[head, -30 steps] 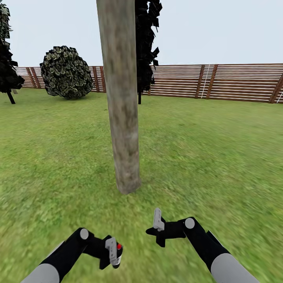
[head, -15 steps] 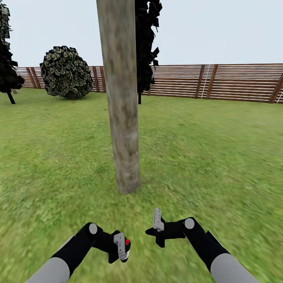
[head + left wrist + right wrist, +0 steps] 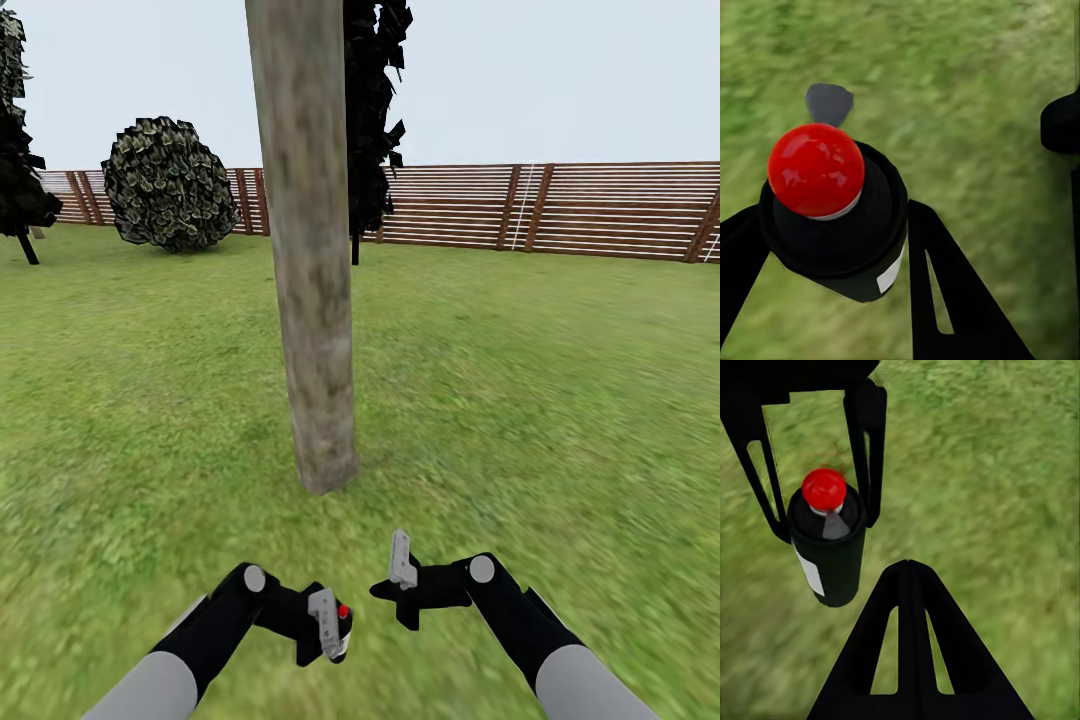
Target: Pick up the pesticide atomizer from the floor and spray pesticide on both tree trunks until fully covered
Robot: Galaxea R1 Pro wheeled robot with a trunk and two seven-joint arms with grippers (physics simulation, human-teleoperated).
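Your left gripper (image 3: pixel 832 247) is clamped on the atomizer (image 3: pixel 832 217), a black can with a red cap (image 3: pixel 816 169), one finger (image 3: pixel 945 292) pressed to each side of the body. The right wrist view also shows the can's white label (image 3: pixel 811 572) and the grey nozzle (image 3: pixel 834 526) under the cap, with the left fingers (image 3: pixel 867 450) flanking it. Your right gripper (image 3: pixel 909 585) has its jaws together, holding nothing, above grass (image 3: pixel 1005 495). From the head view, both grippers hang low and near each other, the left (image 3: pixel 328 625) beside the right (image 3: pixel 400 565), just short of the trunk (image 3: pixel 310 300), with a bush (image 3: pixel 168 185) and fence (image 3: pixel 600 210) behind.
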